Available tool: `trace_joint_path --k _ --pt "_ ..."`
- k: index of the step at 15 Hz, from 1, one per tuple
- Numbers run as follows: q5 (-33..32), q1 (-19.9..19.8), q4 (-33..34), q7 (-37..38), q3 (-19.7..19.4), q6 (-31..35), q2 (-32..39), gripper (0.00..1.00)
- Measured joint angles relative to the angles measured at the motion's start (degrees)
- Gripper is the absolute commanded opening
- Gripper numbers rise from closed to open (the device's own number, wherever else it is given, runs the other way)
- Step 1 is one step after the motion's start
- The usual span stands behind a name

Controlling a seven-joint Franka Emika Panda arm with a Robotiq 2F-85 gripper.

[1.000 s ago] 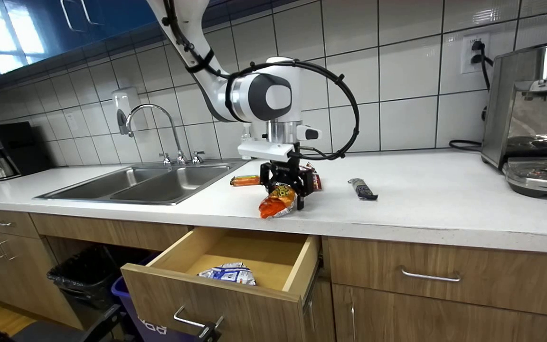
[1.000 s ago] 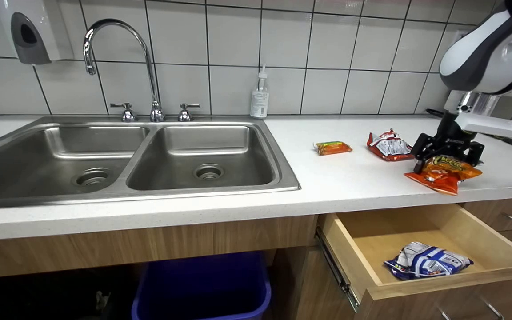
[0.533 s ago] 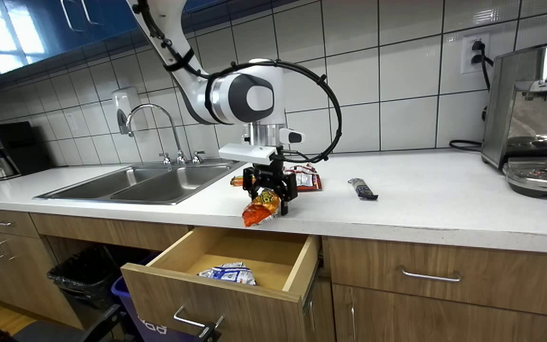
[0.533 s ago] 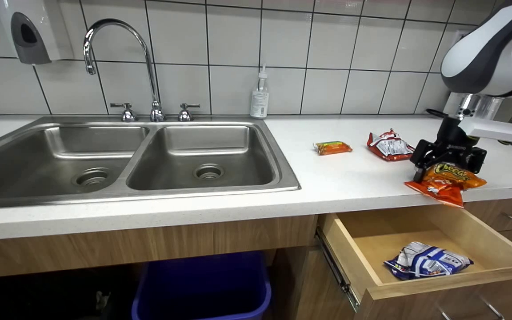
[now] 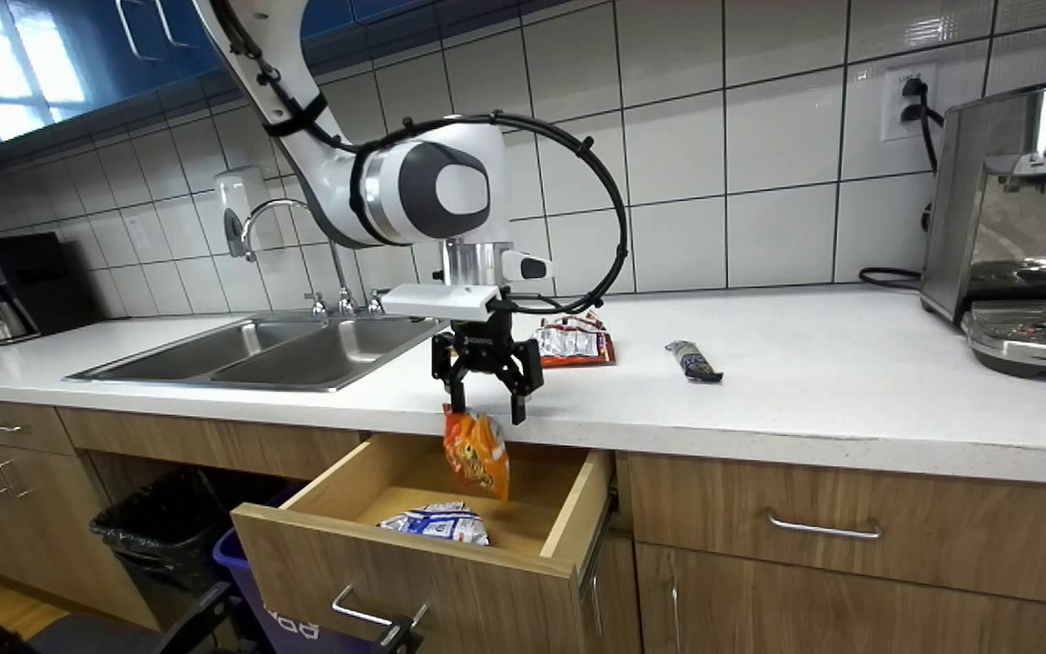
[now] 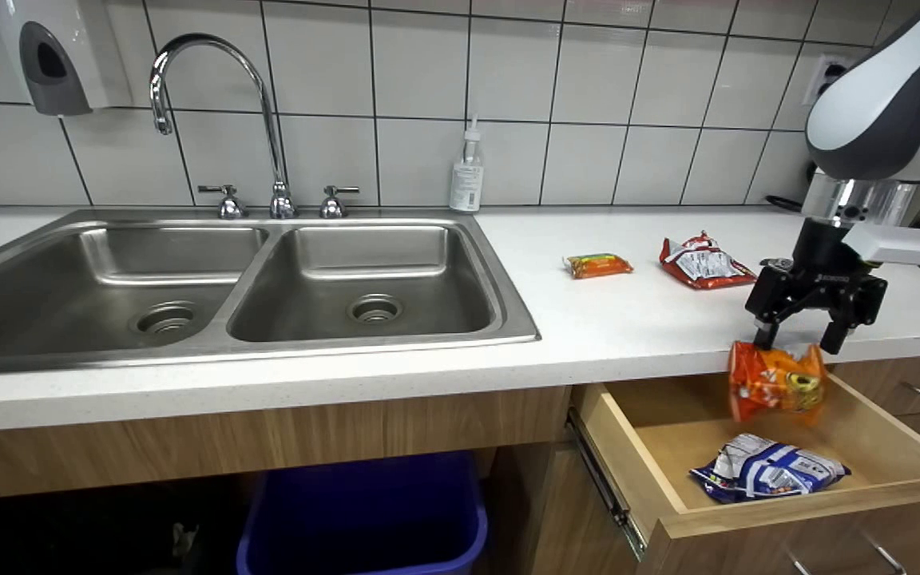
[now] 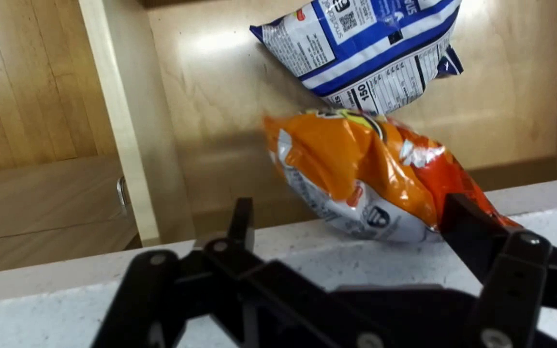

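"Hovering over the white table's [image 5: 804, 395] front edge, how did the gripper [image 5: 488, 407] stand?"

"Its fingers were apart, and the orange bag [image 7: 351, 159] was just below them; whether it touched one fingertip I couldn't tell."

"Around it?"

"Beneath was the open drawer [image 5: 468, 581], holding a blue-and-white bag [image 6: 771, 469]. A red bag [image 6: 707, 262] sat on the table, a steel sink [image 6: 436, 307] farther along the tiled wall [image 5: 777, 136]."

"The orange bag's direction?"

"Its long axis ran aslant in the wrist view, red end by one finger, orange end over the drawer."
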Motion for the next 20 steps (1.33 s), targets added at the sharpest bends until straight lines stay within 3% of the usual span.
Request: trace_joint_path --k 9,20 --pt "-3.22 2.04 -3.46 0.0 0.0 0.2 -3.35 1.0" --pt "-4.69 2.29 -2.12 -0.21 0.0 0.25 -5.78 1.0"
